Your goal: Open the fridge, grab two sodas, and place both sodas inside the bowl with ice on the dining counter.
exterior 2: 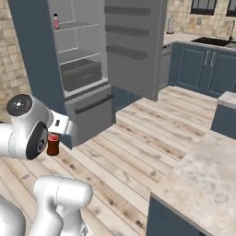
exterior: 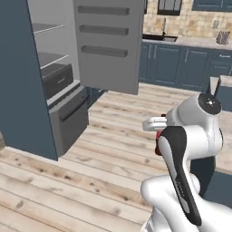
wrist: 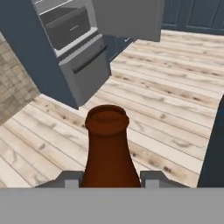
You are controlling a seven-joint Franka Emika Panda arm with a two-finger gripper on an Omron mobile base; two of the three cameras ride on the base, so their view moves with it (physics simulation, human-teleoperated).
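Gripping the dark-brown cola bottle point(wrist: 107, 148) between closed gripper point(wrist: 109, 178) fingers, with the white arm folded low, elbow bent, hand held above the wooden floor point(wrist: 170, 100). Beyond, standing open, the grey fridge point(exterior 2: 87, 69), door point(exterior 2: 133, 46) swung wide, pink-orange bottle point(exterior 2: 56, 21) on an upper shelf. Off right, beige dining counter point(exterior 2: 207, 179).

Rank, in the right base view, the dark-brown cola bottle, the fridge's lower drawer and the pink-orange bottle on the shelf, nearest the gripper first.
1. Dark-brown cola bottle, held in the gripper.
2. Grey lower drawer, beyond, on the fridge's bottom.
3. Pink-orange bottle, high on the top shelf.
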